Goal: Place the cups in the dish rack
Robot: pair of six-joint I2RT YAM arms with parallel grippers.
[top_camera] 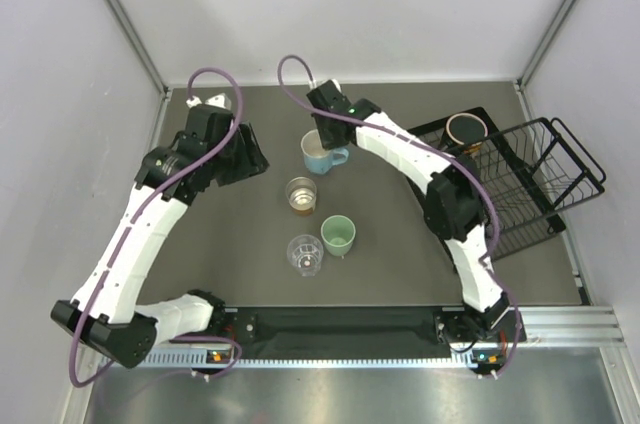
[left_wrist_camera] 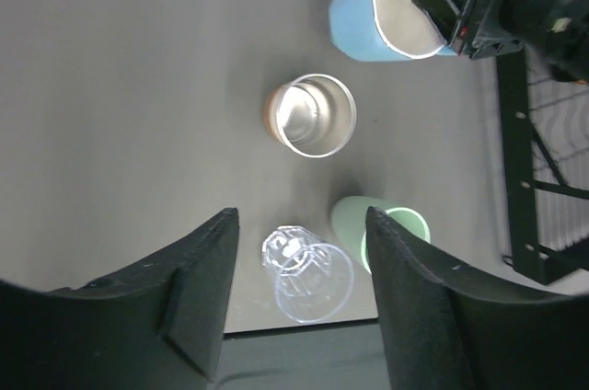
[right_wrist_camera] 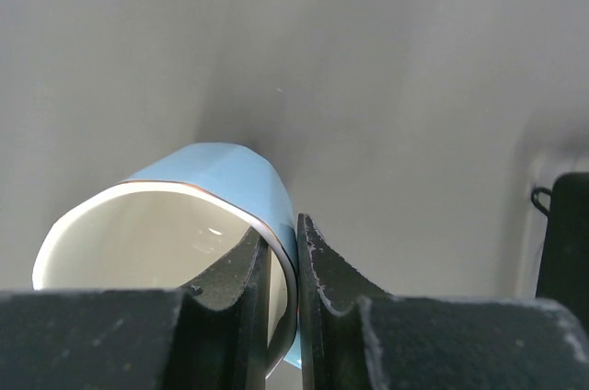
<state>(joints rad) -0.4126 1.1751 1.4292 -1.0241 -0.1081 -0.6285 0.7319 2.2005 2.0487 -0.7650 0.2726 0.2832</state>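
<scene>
The right gripper (right_wrist_camera: 296, 241) is clamped on the blue mug (top_camera: 323, 153) - one finger inside the rim, one outside, pinching a single wall. The mug sits towards the far edge of the worktop (top_camera: 230, 244), about mid-width; I can't tell whether it has left the surface yet. The left gripper (left_wrist_camera: 299, 224) hangs with its fingers apart and nothing between them, near the far-left part of the worktop.

What worries me is that grip. It's a thin hold on one side of the rim, so the mug's weight hangs off to one side - on the lift it could swing about the fingers, or slide out if the glaze is slick. If it drops here it would likely land among the steel cup (top_camera: 301, 194), the green tumbler (top_camera: 338, 234) and the ribbed cup (top_camera: 304, 252), which stand close together just nearer the front edge, and the clear one looks easy to knock over.

The rack (top_camera: 530, 194) is by the right edge, with the dark mug (top_camera: 465, 129) already in its far-left corner. Coming in from that side, a tilted mug could knock it or catch on the wires.
</scene>
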